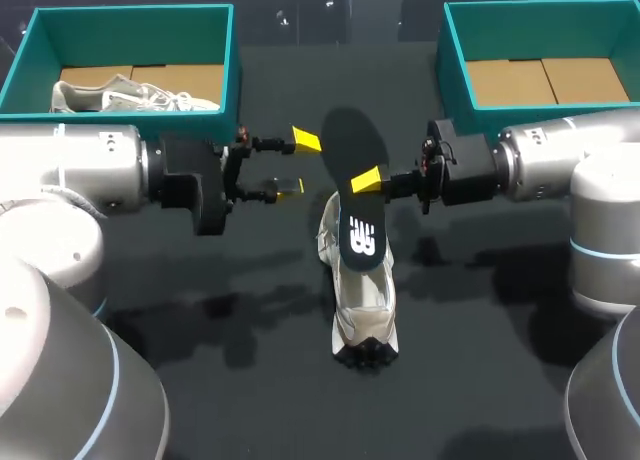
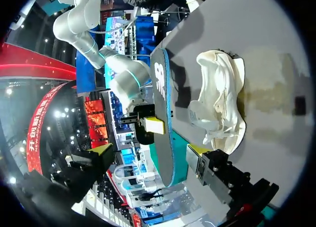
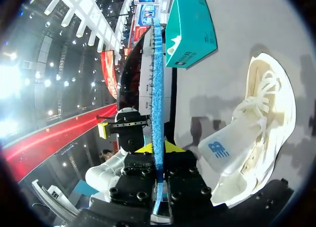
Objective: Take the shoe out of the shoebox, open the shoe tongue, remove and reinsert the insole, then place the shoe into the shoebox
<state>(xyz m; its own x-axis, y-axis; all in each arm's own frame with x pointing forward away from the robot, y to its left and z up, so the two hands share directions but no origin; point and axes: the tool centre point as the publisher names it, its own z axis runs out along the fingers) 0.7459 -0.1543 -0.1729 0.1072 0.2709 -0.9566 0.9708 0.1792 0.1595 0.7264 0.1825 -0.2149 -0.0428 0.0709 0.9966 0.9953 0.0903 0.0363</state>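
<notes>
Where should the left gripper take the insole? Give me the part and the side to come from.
Take the wide end of the insole, on the free edge facing the open left gripper, coming from the left. The right gripper pinches the opposite edge at mid-length, and the sheet is thin, so a finger on each flat face should probably hold.

1. Between the fingers of my left gripper (image 1: 297, 164): spread wide, nothing inside, free.
2. Just ahead of those fingers: the insole (image 1: 352, 145), clamped in my right gripper (image 1: 366, 180); bars the straight way.
3. Under the insole and my right fingers: the shoe (image 1: 362, 300), lying on the table (image 1: 250, 380).
4. Either side of the shoe: bare table, passable.
5. Beyond each gripper: a teal wall, left shoebox (image 1: 236, 80) and right shoebox (image 1: 446, 70), with a lane between.
</notes>
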